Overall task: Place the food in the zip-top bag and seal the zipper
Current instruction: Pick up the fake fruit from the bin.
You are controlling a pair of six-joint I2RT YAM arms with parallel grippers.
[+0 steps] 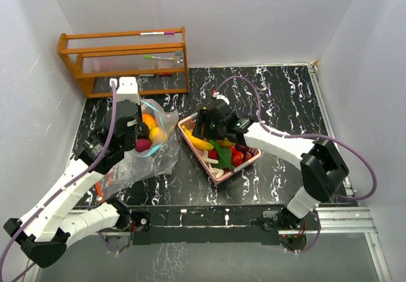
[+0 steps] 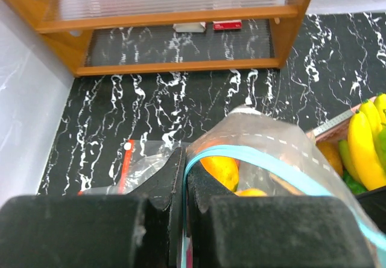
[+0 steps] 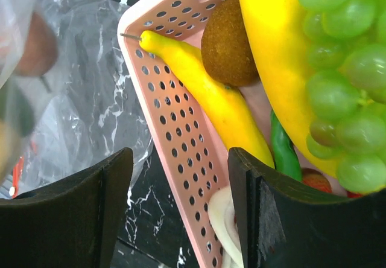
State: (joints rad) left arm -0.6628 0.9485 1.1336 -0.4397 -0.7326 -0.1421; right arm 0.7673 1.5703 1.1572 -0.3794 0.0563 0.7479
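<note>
Bright, even white light, soft shadows — top view sharp; wrist views blur close up, sheen on the bag (image 1: 146, 162)

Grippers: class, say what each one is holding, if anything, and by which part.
The left gripper is shut on the bag, pinching its top edge at the blue zipper. The right gripper is open over the pink tray and holds nothing.

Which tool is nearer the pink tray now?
Right. The right tool hangs open over the rim of the pink tray; the left tool sits apart to its left, shut on the zip-top bag.
</note>
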